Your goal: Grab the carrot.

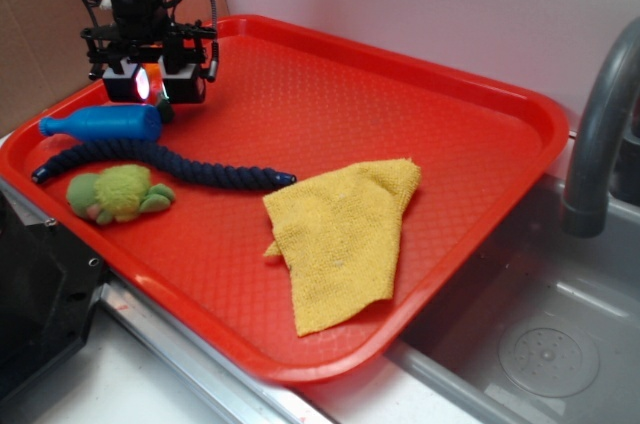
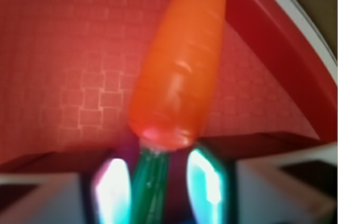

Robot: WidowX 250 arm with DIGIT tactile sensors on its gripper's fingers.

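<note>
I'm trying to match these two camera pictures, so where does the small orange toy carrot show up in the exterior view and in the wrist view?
Exterior: the small orange toy carrot is only a glimpse of orange at upper left, between the gripper fingers, just above the blue bottle-shaped toy.
Wrist: it fills the centre, its green stem between the fingers at the bottom edge.
Shared landmark: the red plastic tray, under the carrot in both.

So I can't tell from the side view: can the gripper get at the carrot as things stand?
Probably yes. The gripper already straddles the carrot's green stem, a finger on either side, nothing between them.
</note>
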